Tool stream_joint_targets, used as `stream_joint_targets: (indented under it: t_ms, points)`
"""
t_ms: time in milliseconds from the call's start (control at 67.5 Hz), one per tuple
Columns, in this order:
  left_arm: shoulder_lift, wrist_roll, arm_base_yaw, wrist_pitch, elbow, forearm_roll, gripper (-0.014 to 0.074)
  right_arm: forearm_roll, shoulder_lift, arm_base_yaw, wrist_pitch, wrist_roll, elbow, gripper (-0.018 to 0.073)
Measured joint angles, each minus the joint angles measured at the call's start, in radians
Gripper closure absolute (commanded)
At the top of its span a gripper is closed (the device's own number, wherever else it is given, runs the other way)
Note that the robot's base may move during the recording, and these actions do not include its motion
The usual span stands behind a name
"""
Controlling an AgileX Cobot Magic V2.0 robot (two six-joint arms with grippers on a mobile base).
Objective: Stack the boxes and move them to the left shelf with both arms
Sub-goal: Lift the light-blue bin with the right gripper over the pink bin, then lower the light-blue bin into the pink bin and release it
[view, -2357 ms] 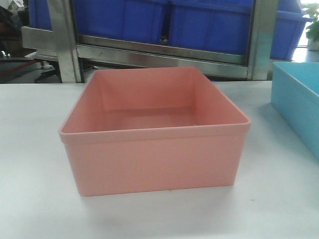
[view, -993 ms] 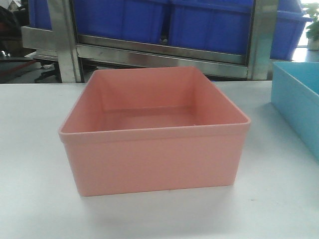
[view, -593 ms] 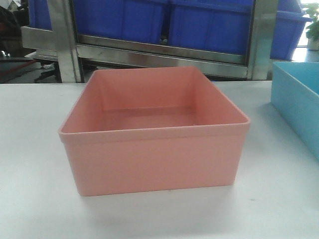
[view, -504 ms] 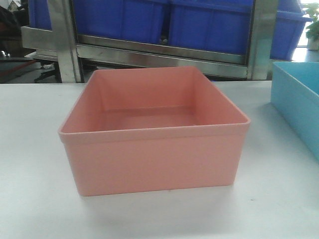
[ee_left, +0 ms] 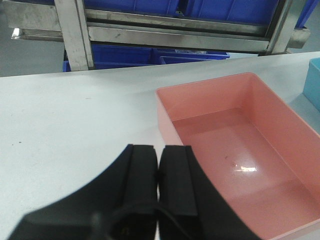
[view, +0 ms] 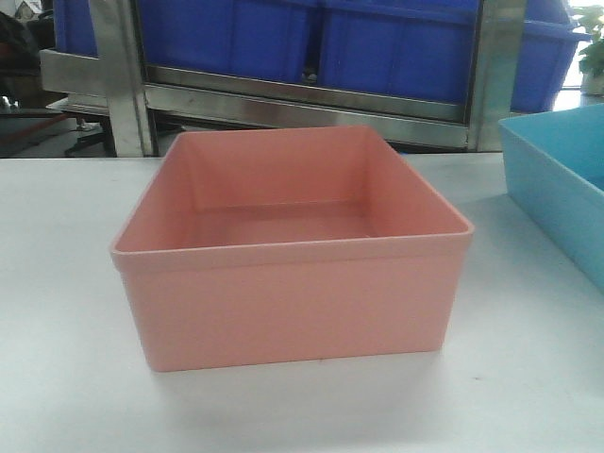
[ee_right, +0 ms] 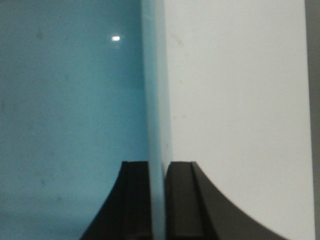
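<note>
So the right gripper (ee_right: 157,165) is clamped on the blue bin (ee_right: 70,100) by its thin wall. Probably light, slick and flexy. The left gripper (ee_left: 159,150) is closed, empty.

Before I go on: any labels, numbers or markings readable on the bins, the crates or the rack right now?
None: no text can be read in any view.
pink bin: plain walls and floor, no label.
blue bin: plain, no label on the part in view.
dark blue crates: no print visible.
steel rail: bare metal, no tag.
</note>
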Motion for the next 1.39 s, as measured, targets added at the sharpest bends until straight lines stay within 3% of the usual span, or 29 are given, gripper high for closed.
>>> stream_joint_targets:
  t_ms: [178,400,504,741,964,1171,1394]
  points:
    - [0.0,0.0,0.0,0.0,0.0,-0.002,0.0603,0.062,-0.078,0.0,0.051,0.026,-0.071,0.0505]
    - [0.0,0.0,0.0,0.0,0.0,-0.031,0.0603,0.153,-0.222,0.058,0.082,0.075,-0.101,0.0505]
    - [0.0,0.0,0.0,0.0,0.0,-0.038,0.0603,0.178,-0.278,0.121,0.121,0.105,-0.101,0.0505]
    - [0.0,0.0,0.0,0.0,0.0,-0.041,0.0603,0.21,-0.317,0.351,0.229,0.254,-0.105,0.0505]
    - [0.0,0.0,0.0,0.0,0.0,-0.041,0.0603,0.21,-0.304,0.576,0.177,0.412,-0.105,0.0505]
    - [0.0,0.0,0.0,0.0,0.0,-0.041,0.0603,0.19,-0.244,0.697,0.122,0.514,-0.105,0.0505]
    - [0.0,0.0,0.0,0.0,0.0,-0.041,0.0603,0.143,-0.147,0.766,0.122,0.558,-0.105,0.0505]
